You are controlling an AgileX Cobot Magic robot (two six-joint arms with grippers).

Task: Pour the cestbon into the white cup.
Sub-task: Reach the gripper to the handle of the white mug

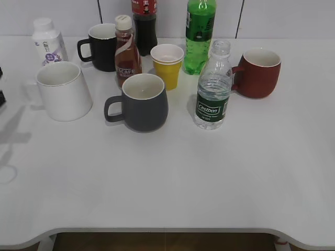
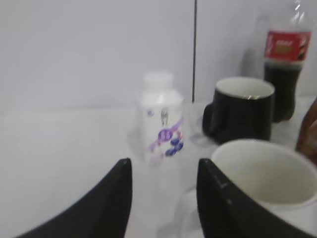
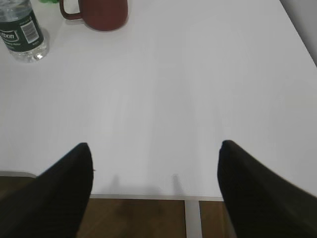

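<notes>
Table (image 1: pixel 167 178) clutter, left to right: white pill bottle (image 1: pixel 47 41) back left, white cup (image 1: pixel 63 90) in front of it, upright, mouth open. Black mug (image 1: pixel 100 47) in the back row, brown coffee bottle (image 1: pixel 126 50) just beside it, dark cola bottle (image 1: pixel 145 23) behind that. Grey mug (image 1: pixel 141 102) sits mid-table, handle pointing left, between the white cup and the cestbon (image 1: pixel 213 89), so it's the main thing in the direct line. Yellow paper cup (image 1: pixel 167 65) behind the grey mug, green soda bottle (image 1: pixel 199 35) behind the cestbon, red mug (image 1: pixel 259 72) just beside it on the right, handle toward the bottle. Cestbon stands upright, cap off, water filling most of the bottle. Only the left gripper's tips show in the exterior view, at the left edge. Left gripper (image 2: pixel 163 198): fingers spread, holding nothing, white cup's rim just beside its right finger, pill bottle and black mug beyond. Right gripper (image 3: pixel 156 188): fingers wide apart, empty, hanging over the table's near edge; cestbon sits well apart at top left of its view, red mug next to it.
</notes>
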